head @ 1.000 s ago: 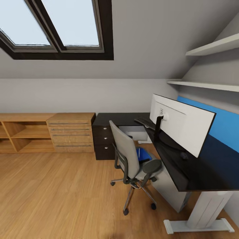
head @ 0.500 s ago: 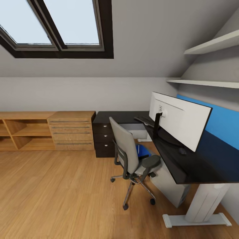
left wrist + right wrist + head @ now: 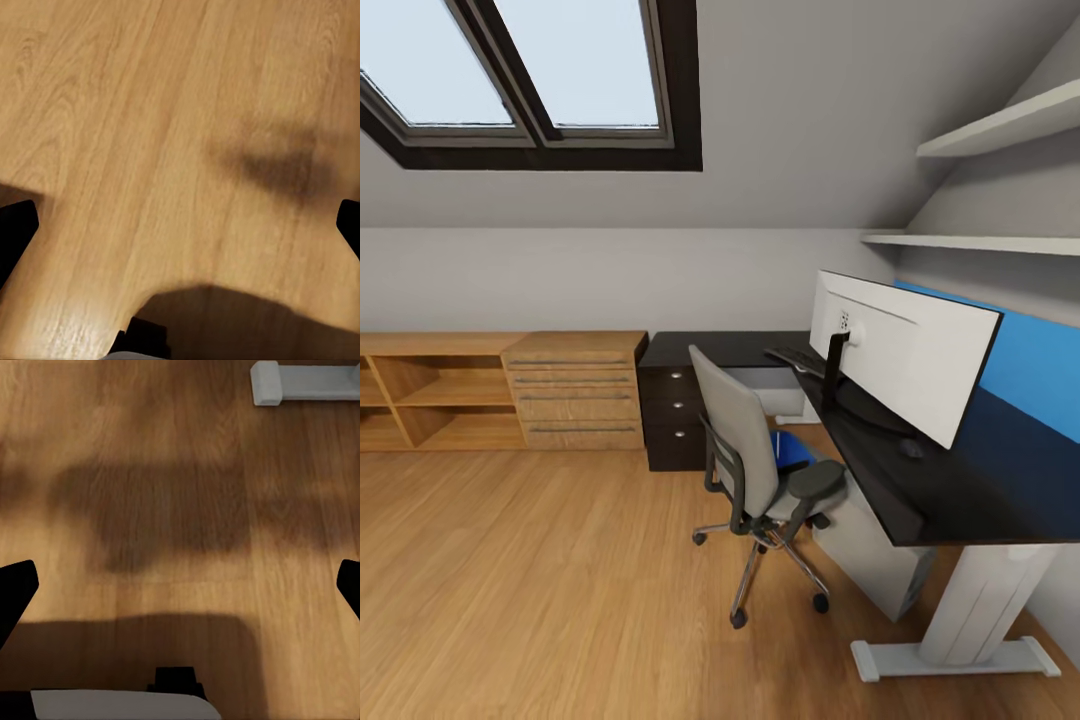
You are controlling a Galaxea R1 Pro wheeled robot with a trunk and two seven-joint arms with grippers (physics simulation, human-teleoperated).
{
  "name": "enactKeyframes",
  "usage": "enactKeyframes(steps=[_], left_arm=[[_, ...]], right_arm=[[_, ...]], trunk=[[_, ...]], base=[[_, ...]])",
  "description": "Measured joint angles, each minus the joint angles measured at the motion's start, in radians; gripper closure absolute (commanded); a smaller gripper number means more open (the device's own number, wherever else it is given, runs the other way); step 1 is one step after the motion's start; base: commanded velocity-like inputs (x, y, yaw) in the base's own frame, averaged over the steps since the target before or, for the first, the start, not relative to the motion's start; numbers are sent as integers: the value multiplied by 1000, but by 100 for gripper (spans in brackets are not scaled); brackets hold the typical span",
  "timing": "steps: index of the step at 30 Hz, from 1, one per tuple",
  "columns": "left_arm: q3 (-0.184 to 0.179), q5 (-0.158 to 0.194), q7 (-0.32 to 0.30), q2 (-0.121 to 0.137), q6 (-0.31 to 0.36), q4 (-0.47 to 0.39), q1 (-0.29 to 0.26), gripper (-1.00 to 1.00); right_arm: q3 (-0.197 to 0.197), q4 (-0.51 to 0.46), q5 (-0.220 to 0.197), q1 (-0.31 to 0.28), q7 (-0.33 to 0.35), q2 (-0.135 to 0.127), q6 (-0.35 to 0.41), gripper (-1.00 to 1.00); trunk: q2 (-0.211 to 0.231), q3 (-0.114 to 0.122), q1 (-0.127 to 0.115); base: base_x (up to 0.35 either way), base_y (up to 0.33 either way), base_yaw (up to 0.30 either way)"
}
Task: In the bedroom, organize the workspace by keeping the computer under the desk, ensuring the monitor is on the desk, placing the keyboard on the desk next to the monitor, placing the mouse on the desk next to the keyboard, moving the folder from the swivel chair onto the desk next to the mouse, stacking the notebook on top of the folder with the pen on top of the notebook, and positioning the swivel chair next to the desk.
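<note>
The blue folder [image 3: 792,460] is sitting on the swivel chair [image 3: 755,470], which is crowding the desk [image 3: 920,490], so reaching in is risking a bump against the armrest. Both grippers are hanging over bare floor [image 3: 150,112], spread wide, looking empty I think.

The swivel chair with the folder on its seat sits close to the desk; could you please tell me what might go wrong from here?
1. The folder lies mostly hidden behind the swivel chair back and armrest, so reaching it may nudge the chair, which probably rolls on its casters.
2. The monitor stands over the desk beside the small mouse; an arm sweeping in could knock either.
3. The keyboard lies at the desk's far end and could be bumped.
</note>
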Motion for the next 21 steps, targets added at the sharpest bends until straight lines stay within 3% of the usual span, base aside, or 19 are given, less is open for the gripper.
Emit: enactKeyframes(steps=[21], left_arm=[[-2,2,1,-2,2,2,0,-100]], right_arm=[[0,0,0,0,0,0,-2,-100]], trunk=[[-147,-66,81]], base=[[0,0,0]])
